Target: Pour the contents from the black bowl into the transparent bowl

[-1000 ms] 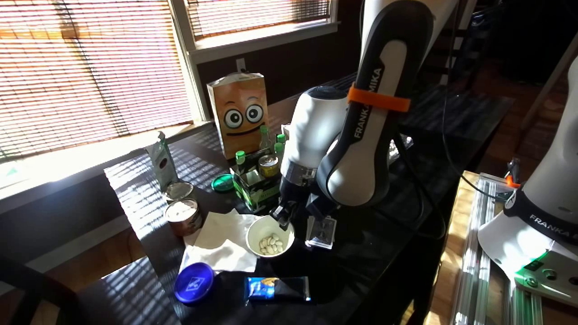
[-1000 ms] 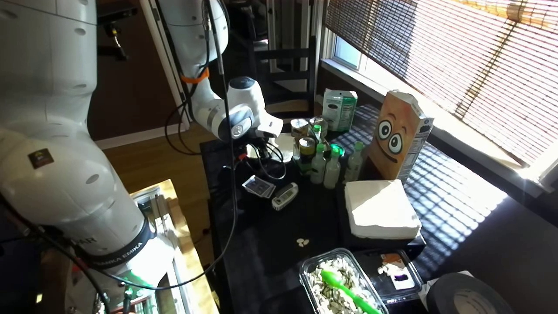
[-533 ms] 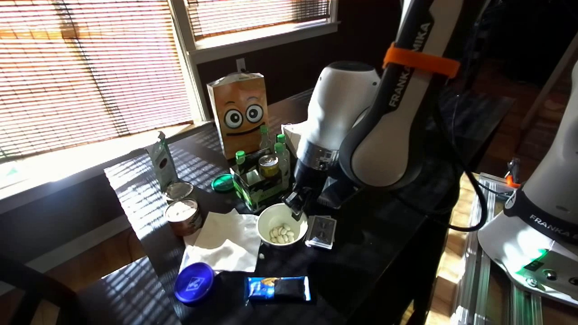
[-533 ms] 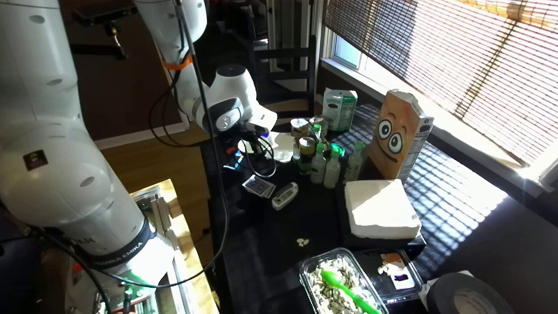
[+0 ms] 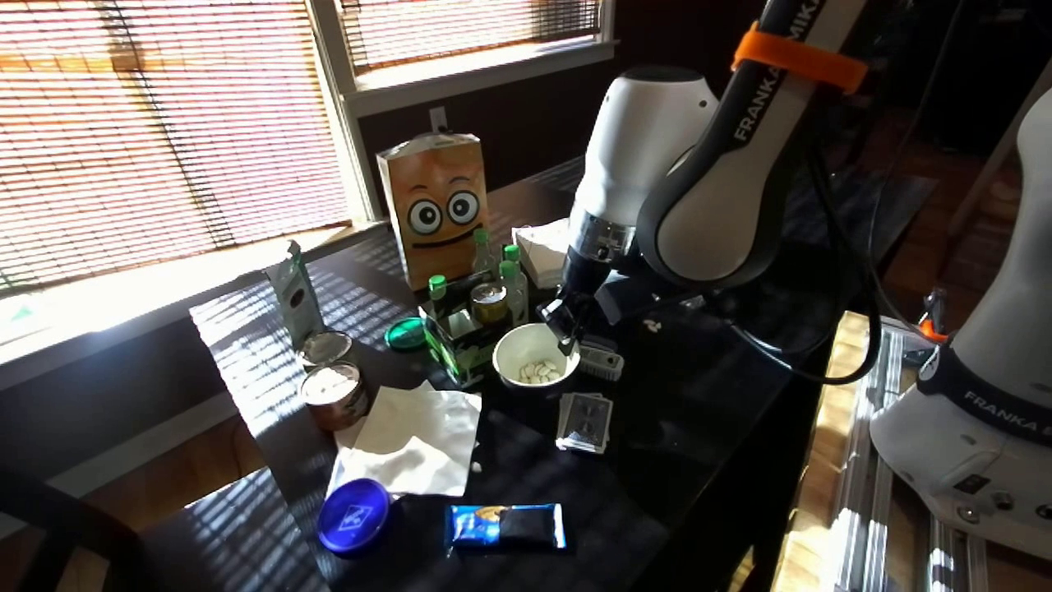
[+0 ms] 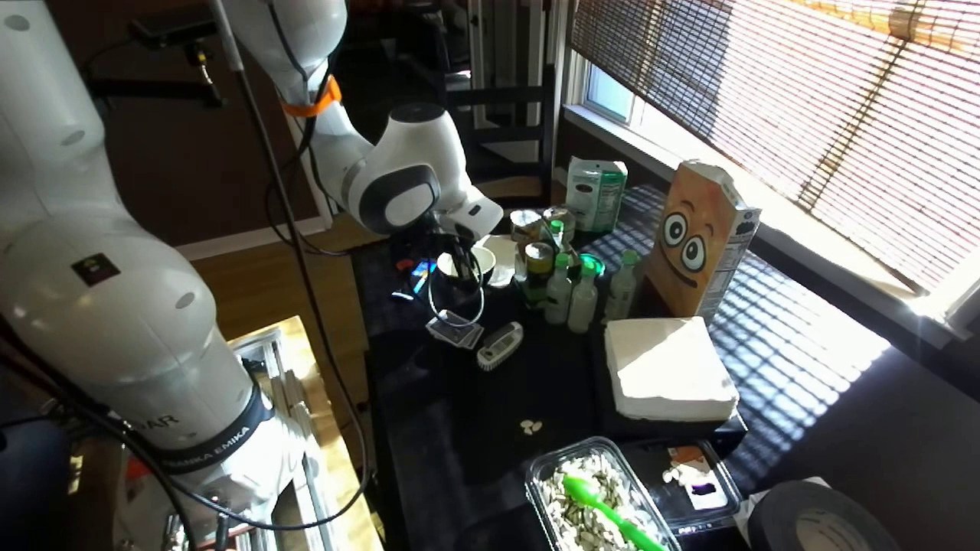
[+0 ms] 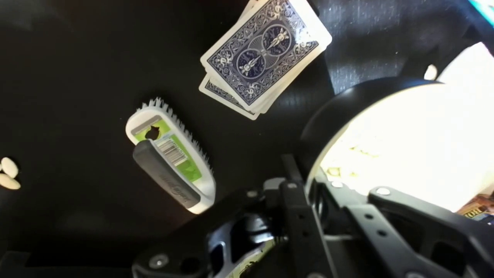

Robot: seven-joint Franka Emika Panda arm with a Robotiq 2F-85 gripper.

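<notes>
while the fingers (image 7: 295, 199) stand close together, the rim of the black bowl (image 5: 515, 349) is pinched between them, 1 finger on the dark outer side and 1 on the pale inner side. the bowl looks close to upright, with a small heap of pale beans (image 5: 540, 372) at the bottom; in the wrist view strong glare washes out most of its inside. whether its base touches the table (image 6: 459, 428) cannot be told.

in an exterior view, the bowl shows just beside the green carrier (image 5: 470, 355) with its bottles, near the playing cards (image 5: 585, 422) and the scrub brush (image 5: 602, 362). a white paper (image 5: 415, 440) lies near it as well, with a round blue lid (image 5: 353, 515) at its corner and a blue packet (image 5: 505, 526) off to the side.

the transparent bowl (image 6: 563, 451) is on the table, well apart from the black bowl, full of pale and dark bits, with a green spoon (image 6: 605, 509) lying across them. 3 loose beans (image 6: 530, 425) lie on the table near it. a white square stack (image 6: 670, 367) is close by, and behind that stands an orange carton (image 6: 685, 237) with a cartoon face.
</notes>
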